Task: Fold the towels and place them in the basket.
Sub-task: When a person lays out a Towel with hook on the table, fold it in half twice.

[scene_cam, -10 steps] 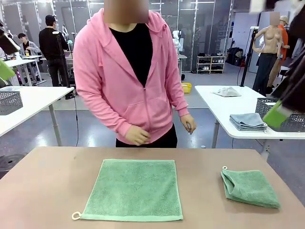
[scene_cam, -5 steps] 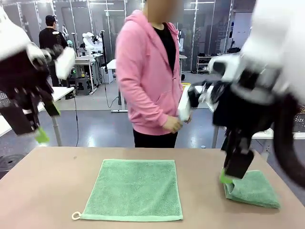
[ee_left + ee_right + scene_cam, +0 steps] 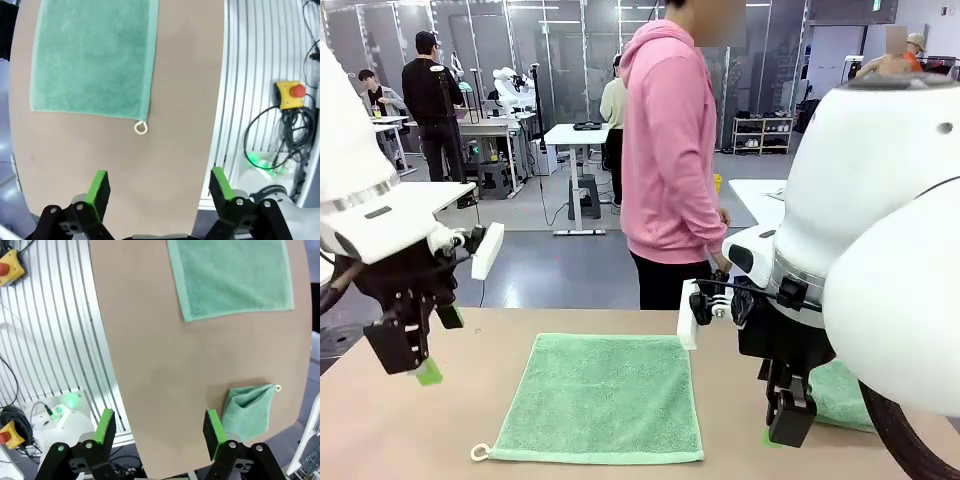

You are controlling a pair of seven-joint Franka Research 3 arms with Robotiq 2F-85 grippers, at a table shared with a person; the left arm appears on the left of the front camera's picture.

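left gripper (image 3: 159, 181): spread wide, hanging near flat towel (image 3: 92, 52)
right gripper (image 3: 158, 424): spread too, empty
folded towel (image 3: 248, 409): well apart from flat towel

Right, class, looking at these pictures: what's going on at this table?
Two robot arms hang over the table, the left gripper and the right gripper both open and holding nothing. One green towel lies spread flat in the middle; a second, folded towel lies near the table's right end. A person in a pink hoodie stands at the far side, touching neither towel.
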